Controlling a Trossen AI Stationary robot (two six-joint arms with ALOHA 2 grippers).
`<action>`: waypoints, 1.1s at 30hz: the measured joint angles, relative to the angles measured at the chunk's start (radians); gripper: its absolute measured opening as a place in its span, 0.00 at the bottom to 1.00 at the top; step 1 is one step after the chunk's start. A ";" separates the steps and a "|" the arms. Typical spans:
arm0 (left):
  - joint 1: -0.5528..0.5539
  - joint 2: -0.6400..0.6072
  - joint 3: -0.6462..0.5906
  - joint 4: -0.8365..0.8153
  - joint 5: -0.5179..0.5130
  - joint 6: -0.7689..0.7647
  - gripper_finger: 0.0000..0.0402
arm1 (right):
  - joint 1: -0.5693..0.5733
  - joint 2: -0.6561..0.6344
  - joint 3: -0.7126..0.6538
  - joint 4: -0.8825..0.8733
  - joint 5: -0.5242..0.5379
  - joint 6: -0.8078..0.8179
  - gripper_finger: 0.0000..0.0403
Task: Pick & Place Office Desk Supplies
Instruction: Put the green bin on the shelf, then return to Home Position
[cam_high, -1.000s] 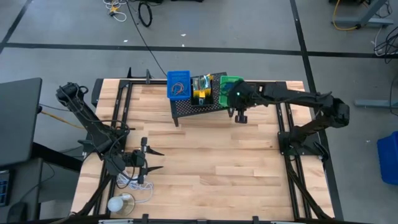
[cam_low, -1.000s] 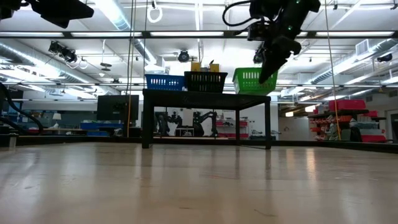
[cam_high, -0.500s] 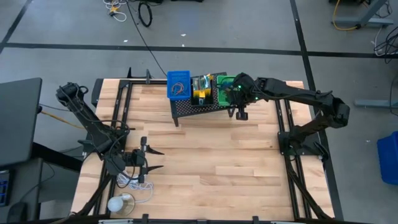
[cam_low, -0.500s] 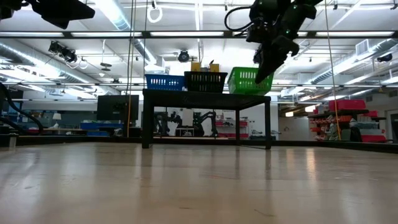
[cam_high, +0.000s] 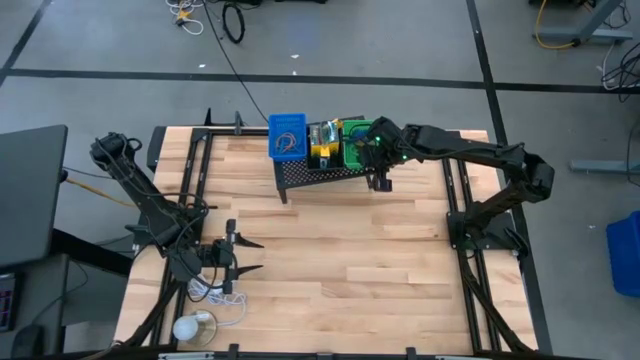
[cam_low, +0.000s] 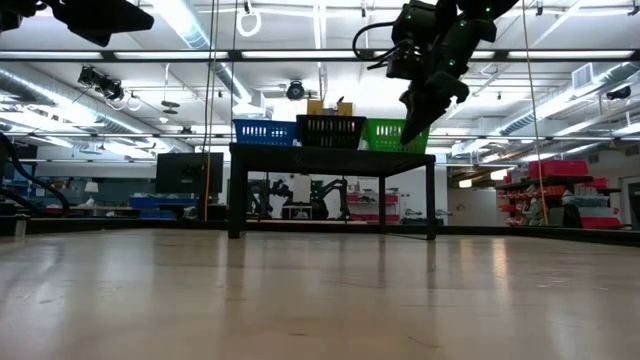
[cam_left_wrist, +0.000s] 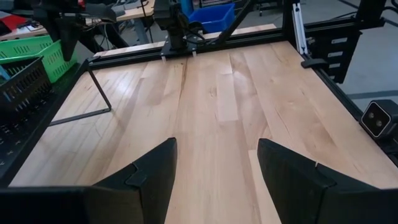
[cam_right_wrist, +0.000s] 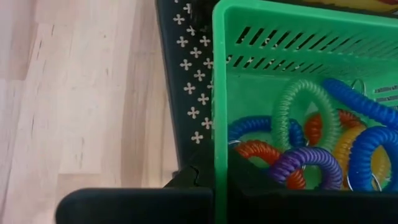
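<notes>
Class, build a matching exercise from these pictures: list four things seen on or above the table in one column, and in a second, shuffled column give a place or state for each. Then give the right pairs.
Column one:
1. blue tray
2. green tray
3. left gripper
4. white ball-like object

Column two:
A. holds coiled loops of several colours
B. open above bare wood, holding nothing
C. at the left end of the black stand
D. near the table's front left corner

Pairs: 1-C, 2-A, 3-B, 4-D
</notes>
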 joint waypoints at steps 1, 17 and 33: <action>0.000 0.000 0.000 0.000 0.000 0.001 0.58 | 0.000 0.000 0.000 -0.001 0.002 0.001 0.00; 0.000 0.000 0.000 -0.001 0.000 0.003 0.58 | 0.003 0.004 -0.005 0.022 0.058 0.009 0.28; 0.000 -0.020 0.000 0.002 0.000 0.008 0.58 | 0.023 0.003 0.021 0.059 0.073 0.029 0.59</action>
